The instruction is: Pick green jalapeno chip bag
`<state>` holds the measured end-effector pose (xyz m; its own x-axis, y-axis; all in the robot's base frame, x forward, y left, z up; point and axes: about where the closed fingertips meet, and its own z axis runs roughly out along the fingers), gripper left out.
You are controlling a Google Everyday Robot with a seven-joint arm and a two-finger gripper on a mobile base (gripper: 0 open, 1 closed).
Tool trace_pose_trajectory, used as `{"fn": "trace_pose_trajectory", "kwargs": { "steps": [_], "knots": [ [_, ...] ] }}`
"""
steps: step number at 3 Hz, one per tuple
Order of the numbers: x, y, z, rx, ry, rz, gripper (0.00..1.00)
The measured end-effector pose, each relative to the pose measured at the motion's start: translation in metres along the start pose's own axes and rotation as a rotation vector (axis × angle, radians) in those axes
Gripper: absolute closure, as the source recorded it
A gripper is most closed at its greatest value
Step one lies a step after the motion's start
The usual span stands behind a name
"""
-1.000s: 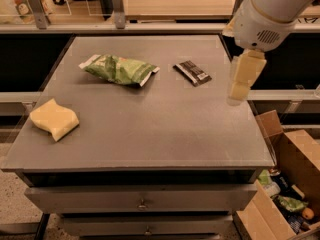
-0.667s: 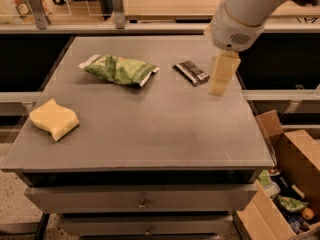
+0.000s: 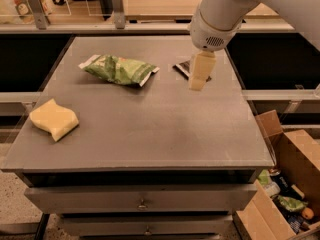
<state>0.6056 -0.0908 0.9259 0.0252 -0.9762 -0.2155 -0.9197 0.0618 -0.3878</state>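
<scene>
The green jalapeno chip bag [image 3: 119,69] lies crinkled on the grey table [image 3: 150,129], towards the back left, with white sealed ends. My gripper [image 3: 198,79] hangs from the white arm above the back right of the table, to the right of the bag and apart from it. It holds nothing that I can see. The gripper partly covers a small dark brown flat wrapper [image 3: 181,67].
A yellow wavy sponge [image 3: 53,119] lies near the table's left front edge. An open cardboard box [image 3: 287,184] with assorted items stands on the floor at the right. A counter with posts runs along the back. Drawers sit under the tabletop.
My arm and gripper have moved left across the table, from its right edge to over the dark wrapper, closer to the chip bag. The objects have not moved.
</scene>
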Motion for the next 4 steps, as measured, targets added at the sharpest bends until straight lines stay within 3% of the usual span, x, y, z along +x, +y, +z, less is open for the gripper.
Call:
{"fn": "trace_pose_trajectory", "kwargs": {
  "steps": [2, 4],
  "knots": [
    [-0.042, -0.016, 0.027, 0.021, -0.039, -0.115, 0.0],
    [-0.059, -0.046, 0.074, -0.043, -0.109, -0.173, 0.0]
  ]
}}
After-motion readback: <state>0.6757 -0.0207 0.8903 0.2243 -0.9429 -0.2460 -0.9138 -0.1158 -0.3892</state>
